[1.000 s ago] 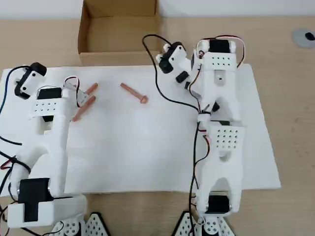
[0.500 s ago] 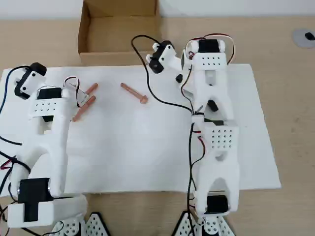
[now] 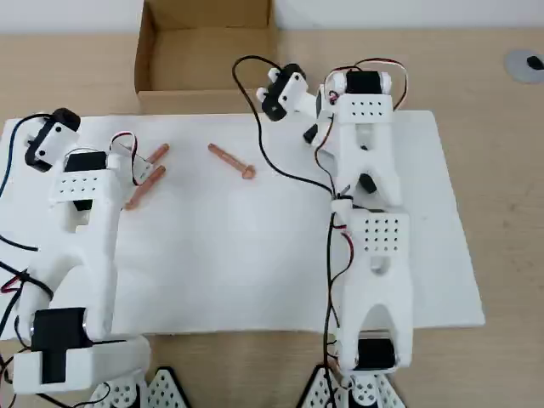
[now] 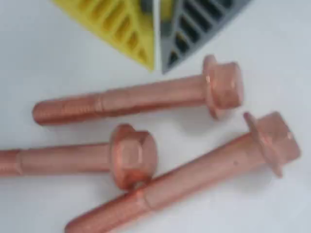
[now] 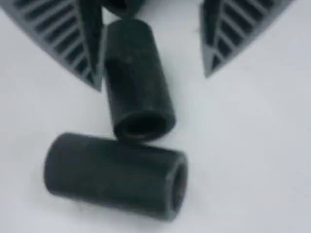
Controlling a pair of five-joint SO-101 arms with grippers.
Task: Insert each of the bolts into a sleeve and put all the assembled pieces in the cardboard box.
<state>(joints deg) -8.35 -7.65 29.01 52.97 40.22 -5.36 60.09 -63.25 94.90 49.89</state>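
Three copper bolts lie close together on the white sheet: one (image 4: 131, 99) nearest my left gripper (image 4: 156, 65), one (image 4: 73, 158) beside it, one (image 4: 194, 170) slanting past both. The left gripper's yellow and grey fingers meet just above them, shut on nothing. Another bolt (image 3: 231, 160) lies alone mid-sheet. My right gripper (image 5: 151, 80) is open, its dark fingers (image 5: 73, 43) on either side of a black sleeve (image 5: 138, 92). A second sleeve (image 5: 114, 174) lies crosswise at the first one's open end. The cardboard box (image 3: 143, 51) stands at the back.
A white sheet (image 3: 255, 255) covers the table's middle, with bare space between the two arms. The left arm (image 3: 85, 221) stands along the sheet's left side, the right arm (image 3: 374, 246) along its right. Black cables loop near the box's right corner.
The right arm's wrist has shifted a little to the left, towards the box corner. The left arm and the bolts have stayed where they were.
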